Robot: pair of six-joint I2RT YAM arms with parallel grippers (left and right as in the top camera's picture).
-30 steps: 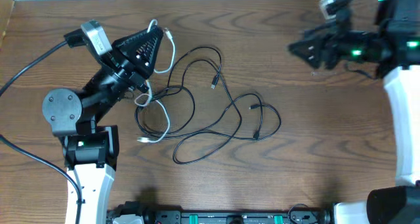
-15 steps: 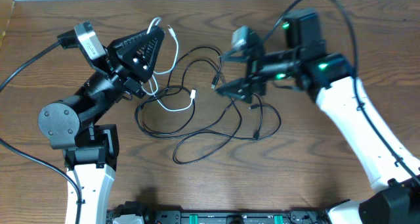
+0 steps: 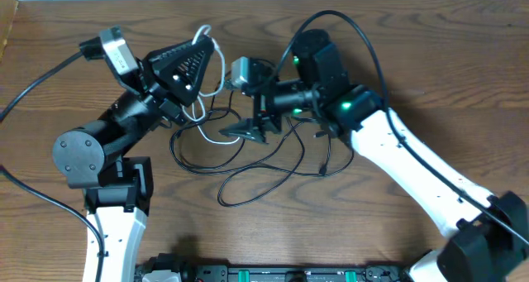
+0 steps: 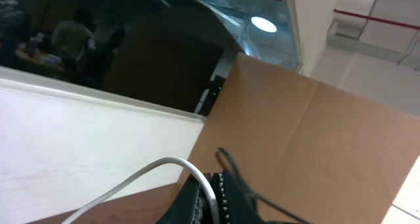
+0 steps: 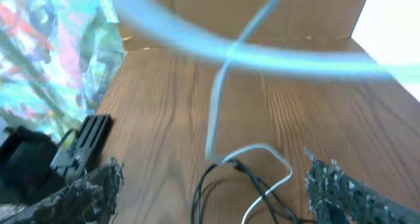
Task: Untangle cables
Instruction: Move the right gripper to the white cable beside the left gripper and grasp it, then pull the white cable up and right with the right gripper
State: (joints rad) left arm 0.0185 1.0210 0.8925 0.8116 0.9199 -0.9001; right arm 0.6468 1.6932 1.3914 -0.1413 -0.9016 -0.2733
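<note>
While the left claw (image 3: 197,57) pinches the white cable (image 3: 216,138) up near the desk's (image 3: 430,34) far edge, seemingly to draw it free of the black cables (image 3: 248,181) at mid-desk, the right claw (image 3: 252,121) hovers spread wide over that tangle, holding nothing, likely to grasp the hanging white cable.

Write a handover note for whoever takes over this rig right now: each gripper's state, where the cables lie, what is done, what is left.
Left gripper: shut on the white cable, holding one stretch up off the table.
Right gripper: open, high over the tangle, holding nothing.
Black cables: looped mid-table, crossing the white cable's lower part.
Done: white cable gripped and lifted.
Left: draw the white cable clear, then separate the black cables.
</note>
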